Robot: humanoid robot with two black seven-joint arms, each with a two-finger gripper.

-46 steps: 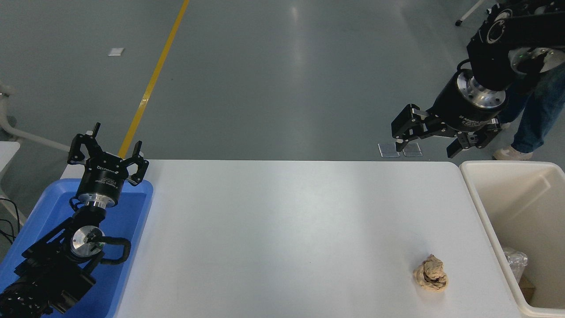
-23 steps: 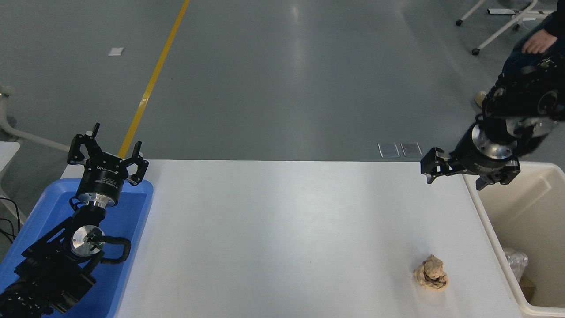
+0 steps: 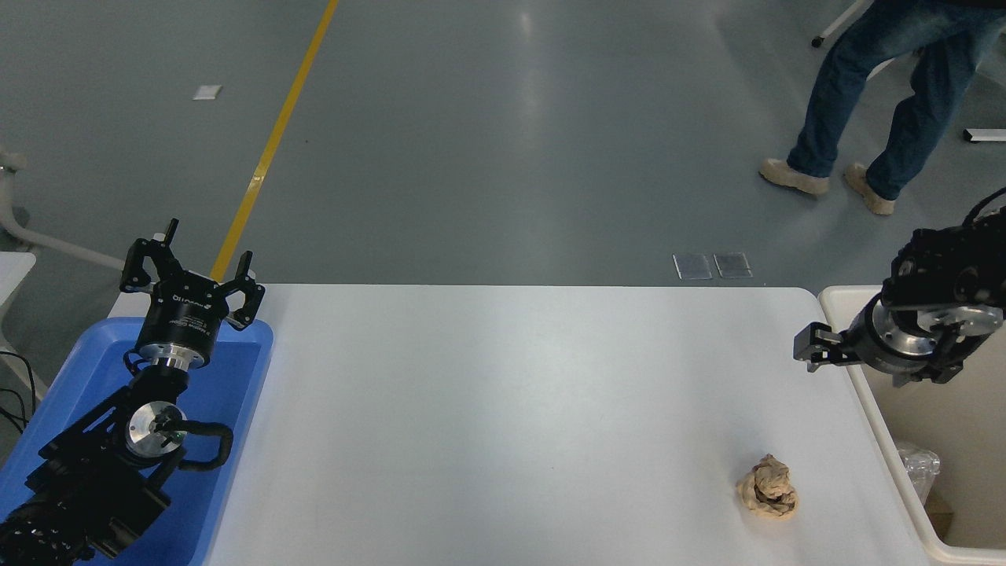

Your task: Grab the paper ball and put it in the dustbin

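Observation:
The paper ball (image 3: 768, 489), a tan wrinkled wad, lies on the white table (image 3: 511, 409) near its front right corner. The dustbin (image 3: 838, 297), a cream bin with a thick rim, stands against the table's right edge. My right gripper (image 3: 855, 365) hangs open and empty over the bin's left rim, well behind the ball and apart from it. My left gripper (image 3: 192, 271) is parked open over the blue tray at the lower left.
A shallow blue tray (image 3: 244, 369) sits at the table's left end under the left arm. A clear wrinkly plastic wad (image 3: 918, 464) lies inside the dustbin. A person's legs (image 3: 864, 102) stand on the floor at the top right.
My right gripper has come down and to the right, from above the floor behind the table to the dustbin's left rim. The person walked further back. The paper ball and left arm have not moved.

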